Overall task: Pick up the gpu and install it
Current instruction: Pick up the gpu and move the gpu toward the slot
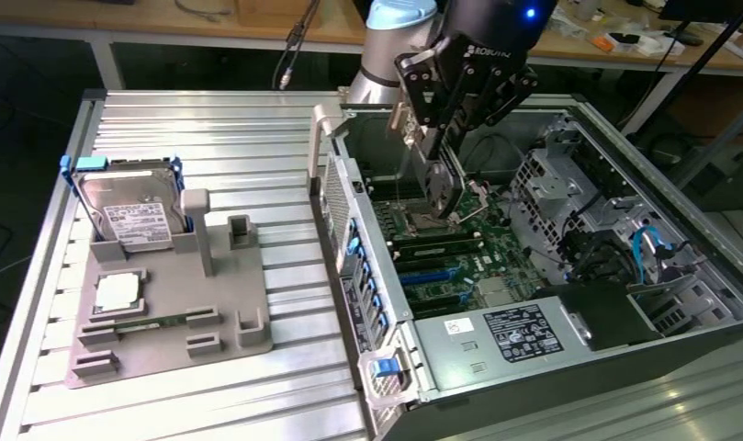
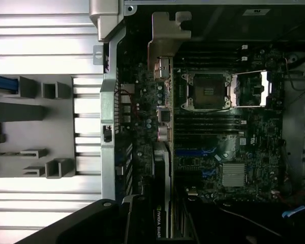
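GPU (image 1: 437, 188) in the gripper (image 1: 435, 138) — hazards and markings

Held edge-down between the closed fingers, straight beneath them inside the computer case (image 1: 343, 207), above the motherboard (image 2: 254, 152), apparently not yet seated. Likely to jam if lowered off-line from the slot; liable to snag by the silver bracket (image 2: 169, 30) on the case's rear wall, or to strike the CPU socket (image 2: 206, 91) near the card. Marked "NVIDIA QUADRO" along the card's edge — "ROBOTIQ" on the gripper body. Illegible on the power supply label (image 1: 512, 331).
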`<state>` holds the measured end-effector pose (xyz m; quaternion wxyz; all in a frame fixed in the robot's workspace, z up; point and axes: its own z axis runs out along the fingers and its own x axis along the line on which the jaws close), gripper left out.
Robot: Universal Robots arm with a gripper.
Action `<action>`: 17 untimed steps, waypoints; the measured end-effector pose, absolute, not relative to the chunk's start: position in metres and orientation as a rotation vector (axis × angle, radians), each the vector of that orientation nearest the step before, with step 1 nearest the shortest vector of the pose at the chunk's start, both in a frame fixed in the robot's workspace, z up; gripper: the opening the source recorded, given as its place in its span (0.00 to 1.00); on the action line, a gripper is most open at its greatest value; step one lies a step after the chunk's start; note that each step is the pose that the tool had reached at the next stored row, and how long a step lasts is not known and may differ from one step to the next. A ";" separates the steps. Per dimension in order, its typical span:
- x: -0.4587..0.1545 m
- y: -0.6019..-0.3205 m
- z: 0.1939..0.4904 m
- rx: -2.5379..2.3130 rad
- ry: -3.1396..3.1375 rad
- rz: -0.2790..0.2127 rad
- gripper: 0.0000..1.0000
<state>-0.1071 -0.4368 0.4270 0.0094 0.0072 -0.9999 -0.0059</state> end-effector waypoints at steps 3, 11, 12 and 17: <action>-0.103 -0.437 0.427 0.072 -3.122 -0.018 0.27; -0.092 -0.437 0.426 0.227 -3.114 -0.017 0.27; -0.091 -0.437 0.426 0.249 -3.112 -0.016 0.27; -0.088 -0.437 0.425 0.363 -3.100 -0.015 0.27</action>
